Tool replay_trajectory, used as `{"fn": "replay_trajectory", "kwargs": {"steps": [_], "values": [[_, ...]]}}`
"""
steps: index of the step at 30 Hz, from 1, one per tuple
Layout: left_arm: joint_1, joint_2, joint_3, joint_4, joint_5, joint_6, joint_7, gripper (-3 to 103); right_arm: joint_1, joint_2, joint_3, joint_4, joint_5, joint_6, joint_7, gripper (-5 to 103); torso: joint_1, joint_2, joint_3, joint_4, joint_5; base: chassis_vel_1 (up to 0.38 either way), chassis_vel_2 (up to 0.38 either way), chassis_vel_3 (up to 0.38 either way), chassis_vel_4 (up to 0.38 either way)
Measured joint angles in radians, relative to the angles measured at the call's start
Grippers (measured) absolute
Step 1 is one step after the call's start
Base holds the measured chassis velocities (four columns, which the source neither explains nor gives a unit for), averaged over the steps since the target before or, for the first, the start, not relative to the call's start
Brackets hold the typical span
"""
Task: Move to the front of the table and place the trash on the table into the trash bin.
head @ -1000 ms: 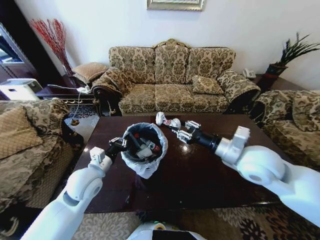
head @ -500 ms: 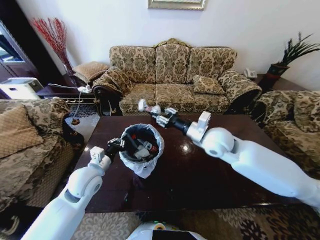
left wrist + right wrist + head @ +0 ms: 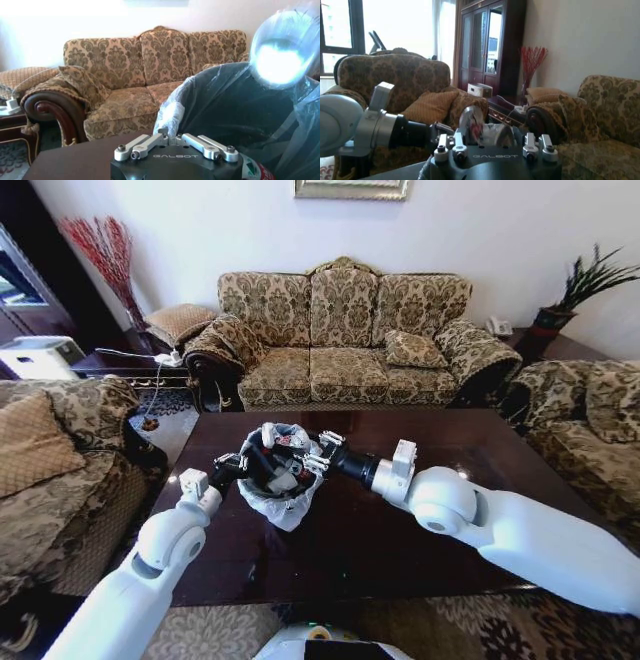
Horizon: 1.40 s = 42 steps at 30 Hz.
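The trash bin (image 3: 285, 502), lined with a white bag, stands on the left part of the dark table (image 3: 490, 448). Wrappers (image 3: 292, 477) lie inside it. My left gripper (image 3: 231, 469) is shut on the bin's near-left rim; the left wrist view shows this gripper (image 3: 170, 135) against the bag's edge (image 3: 170, 112). My right gripper (image 3: 303, 450) hangs over the bin's mouth, letting go of a small clear bottle (image 3: 281, 439) with a red label. The right wrist view has the bottle (image 3: 476, 126) between the right gripper's fingers (image 3: 487, 138). Its round clear end (image 3: 281, 50) shows above the bin.
A patterned sofa (image 3: 345, 340) stands behind the table, with armchairs at the left (image 3: 60, 450) and right (image 3: 590, 420). A potted plant (image 3: 575, 295) sits on a side table at the back right. A dark cabinet (image 3: 487, 45) stands by the wall.
My right gripper has carried the bottle from the table's far middle leftwards and then down over the bin's mouth. The left gripper has stayed on the rim.
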Motion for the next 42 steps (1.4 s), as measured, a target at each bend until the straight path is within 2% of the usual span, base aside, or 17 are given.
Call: {"fn": "replay_trajectory", "kwargs": {"steps": [5, 8, 9, 11, 13, 17, 19, 21, 22, 25, 28, 29, 31, 32, 33, 37, 42], "values": [[0.001, -0.002, -0.007, -0.003, 0.000, 0.000, 0.001, 1, 0.000, -0.005, 0.005, 0.007, -0.001, -0.003, 0.003, 78, 0.000, 0.000, 0.000, 0.0000, -0.0002, 0.000, 0.000, 0.000, 0.000], [0.001, -0.006, -0.006, -0.005, 0.000, 0.000, 0.002, 1, -0.001, -0.005, 0.015, 0.009, 0.001, 0.000, 0.019, 83, 0.000, 0.000, 0.000, 0.0001, -0.0001, 0.000, 0.000, 0.000, 0.000], [0.001, -0.009, -0.006, -0.005, 0.000, 0.000, 0.002, 1, -0.005, -0.006, 0.040, 0.014, 0.010, 0.001, 0.045, 94, 0.000, 0.000, 0.000, 0.0002, 0.0000, 0.000, 0.000, 0.000, 0.000], [0.002, -0.010, -0.006, -0.005, 0.000, 0.000, 0.003, 1, -0.013, -0.009, 0.065, 0.017, 0.020, 0.000, 0.066, 94, 0.000, 0.000, 0.000, 0.0002, 0.0000, 0.000, 0.000, 0.000, 0.000], [0.005, -0.013, -0.015, -0.004, 0.005, -0.004, 0.004, 1, -0.066, -0.033, 0.168, 0.024, 0.044, -0.013, 0.136, 99, 0.000, 0.000, 0.000, 0.0001, -0.0002, 0.000, 0.000, 0.000, 0.000], [0.012, -0.020, -0.036, -0.004, 0.007, -0.010, 0.005, 1, -0.194, -0.099, 0.277, 0.012, 0.011, -0.013, 0.234, 100, 0.000, 0.000, 0.000, -0.0006, -0.0002, 0.000, 0.000, 0.000, 0.000], [0.026, -0.030, -0.056, -0.015, 0.013, -0.012, 0.005, 1, -0.226, -0.102, 0.292, -0.012, -0.010, -0.006, 0.257, 100, 0.000, 0.000, 0.000, -0.0012, -0.0002, 0.000, 0.000, 0.000, 0.000], [0.050, -0.049, -0.080, -0.040, 0.019, -0.016, -0.004, 1, -0.254, -0.084, 0.304, -0.048, -0.034, 0.001, 0.264, 100, 0.000, 0.000, 0.000, -0.0005, 0.0000, 0.000, 0.000, 0.000, 0.000], [0.061, -0.061, -0.089, -0.055, 0.021, -0.017, -0.017, 1, -0.286, -0.068, 0.321, -0.072, -0.056, 0.003, 0.264, 100, 0.000, 0.000, 0.000, 0.0011, 0.0010, 0.000, 0.000, 0.000, 0.000], [0.058, -0.066, -0.093, -0.058, 0.025, -0.019, -0.027, 1, -0.370, -0.054, 0.380, -0.092, -0.110, 0.006, 0.297, 100, 0.000, 0.000, 0.000, 0.0012, 0.0003, 0.000, 0.000, 0.000, 0.000], [0.050, -0.071, -0.084, -0.050, 0.030, -0.019, -0.026, 1, -0.603, -0.013, 0.587, -0.109, -0.208, 0.001, 0.328, 100, 0.000, 0.000, 0.000, -0.0003, -0.0002, 0.000, 0.000, 0.000, 0.000], [0.050, -0.071, -0.084, -0.050, 0.030, -0.019, -0.026, 1, -0.603, -0.013, 0.587, -0.109, -0.208, 0.001, 0.328, 100, 0.000, 0.000, 0.000, -0.0003, -0.0002, 0.000, 0.000, 0.000, 0.000], [0.055, -0.077, -0.082, -0.043, 0.038, -0.020, -0.020, 1, -0.853, 0.050, 0.794, -0.125, -0.311, 0.008, 0.301, 100, 0.000, 0.000, 0.000, -0.0001, 0.0000, 0.059, -0.051, -0.091, 0.079], [0.056, -0.078, -0.082, -0.043, 0.040, -0.020, -0.020, 1, -0.910, 0.067, 0.840, -0.127, -0.335, 0.014, 0.286, 100, 0.000, 0.000, 0.000, -0.0003, 0.0001, 0.122, -0.126, -0.115, 0.154], [0.056, -0.078, -0.082, -0.043, 0.040, -0.020, -0.020, 1, -0.910, 0.067, 0.840, -0.127, -0.335, 0.014, 0.286, 100, 0.000, 0.000, 0.000, -0.0003, 0.0001, 0.122, -0.126, -0.115, 0.154], [0.061, -0.084, -0.083, -0.044, 0.040, -0.022, -0.019, 1, -1.109, 0.146, 0.995, -0.128, -0.417, 0.042, 0.223, 100, 0.000, 0.000, 0.000, -0.0005, 0.0004, 0.152, -0.206, -0.194, 0.205], [0.063, -0.093, -0.085, -0.048, 0.040, -0.022, -0.020, 1, -1.183, 0.195, 1.054, -0.129, -0.445, 0.056, 0.213, 100, -0.001, 0.000, 0.000, 0.0001, -0.0008, 0.210, -0.259, -0.238, 0.250]]}}
